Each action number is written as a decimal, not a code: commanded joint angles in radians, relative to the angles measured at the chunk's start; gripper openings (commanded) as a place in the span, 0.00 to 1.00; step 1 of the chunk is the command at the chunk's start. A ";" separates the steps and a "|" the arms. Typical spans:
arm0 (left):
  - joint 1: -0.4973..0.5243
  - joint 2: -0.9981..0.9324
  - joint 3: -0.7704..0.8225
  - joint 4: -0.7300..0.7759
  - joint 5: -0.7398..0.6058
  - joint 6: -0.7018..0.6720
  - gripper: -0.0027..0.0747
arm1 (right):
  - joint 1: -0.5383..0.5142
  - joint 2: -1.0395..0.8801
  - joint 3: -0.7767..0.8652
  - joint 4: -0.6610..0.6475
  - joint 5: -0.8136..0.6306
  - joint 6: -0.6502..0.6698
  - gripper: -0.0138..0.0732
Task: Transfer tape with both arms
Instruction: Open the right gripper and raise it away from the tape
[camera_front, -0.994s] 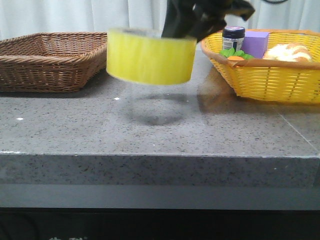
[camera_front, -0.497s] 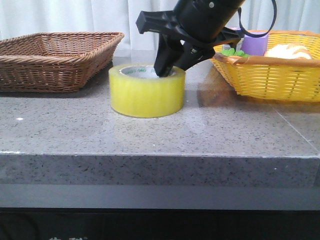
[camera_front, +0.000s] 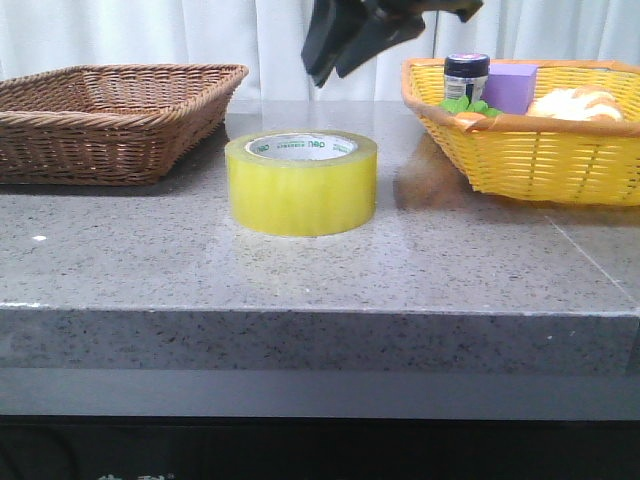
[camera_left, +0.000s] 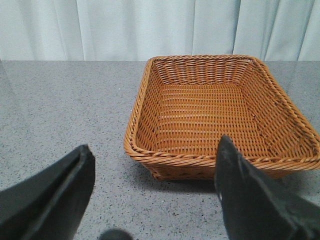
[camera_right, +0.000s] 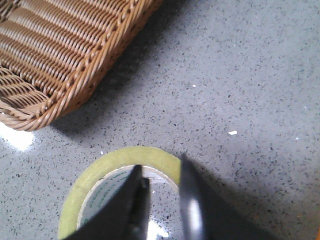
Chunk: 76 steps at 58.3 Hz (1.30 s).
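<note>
Front view: tape (camera_front: 301, 184) flat on table (camera_front: 300, 270), axis vertical; right fingers (camera_front: 345, 50) slightly apart above, left fingers (camera_left: 80, 170) not visible

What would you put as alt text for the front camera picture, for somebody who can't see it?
A yellow tape roll sits flat on a grey stone table, with the right gripper raised above it, holding nothing. A brown wicker basket stands to the left; a yellow basket with a purple block stands to the right.
</note>
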 joint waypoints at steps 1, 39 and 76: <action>0.002 0.005 -0.037 0.001 -0.088 -0.002 0.67 | -0.002 -0.050 -0.033 0.009 -0.036 -0.009 0.15; 0.002 0.005 -0.037 0.001 -0.085 -0.002 0.67 | -0.347 -0.574 0.417 -0.057 -0.120 -0.009 0.08; -0.177 0.114 -0.205 0.016 0.105 0.024 0.67 | -0.401 -1.365 1.045 -0.087 -0.314 -0.009 0.08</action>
